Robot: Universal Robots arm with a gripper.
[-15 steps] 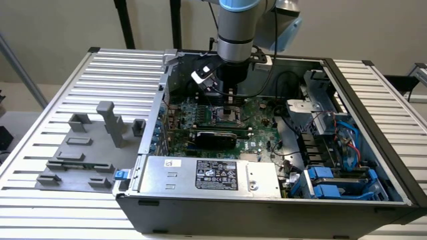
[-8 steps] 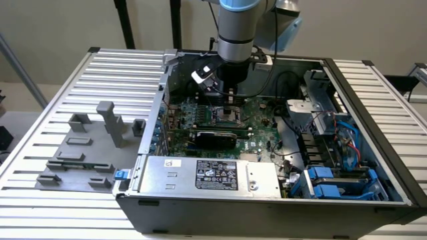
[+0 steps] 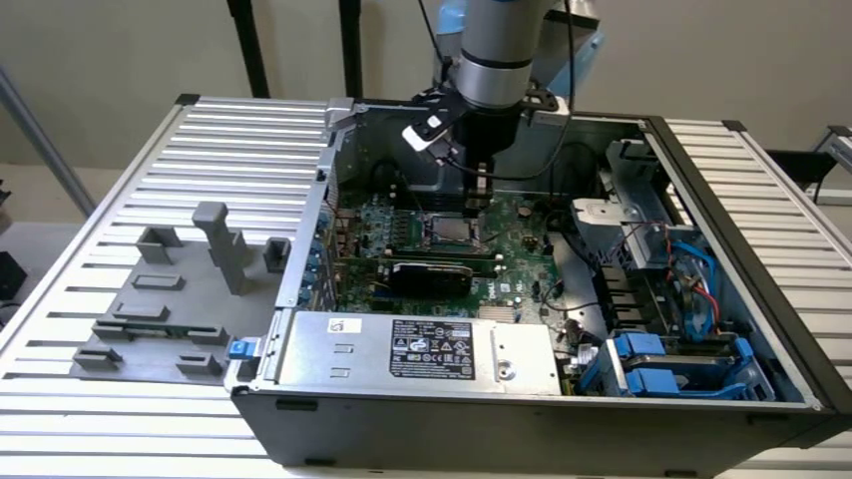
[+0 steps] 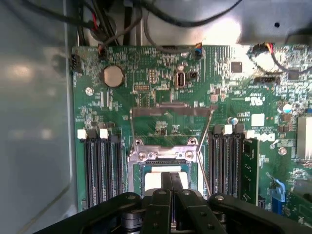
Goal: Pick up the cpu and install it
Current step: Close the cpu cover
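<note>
Pale silver cpu (image 4: 152, 181) | within socket frame (image 4: 163, 155) | directly beneath end effector (image 4: 171, 176)

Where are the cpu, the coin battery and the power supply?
cpu (image 4: 152, 181): wrist view, its pale metal top.
coin battery (image 4: 113, 76): wrist view, centre of its round face.
power supply (image 3: 433, 349): exterior view, its dark label.
</note>
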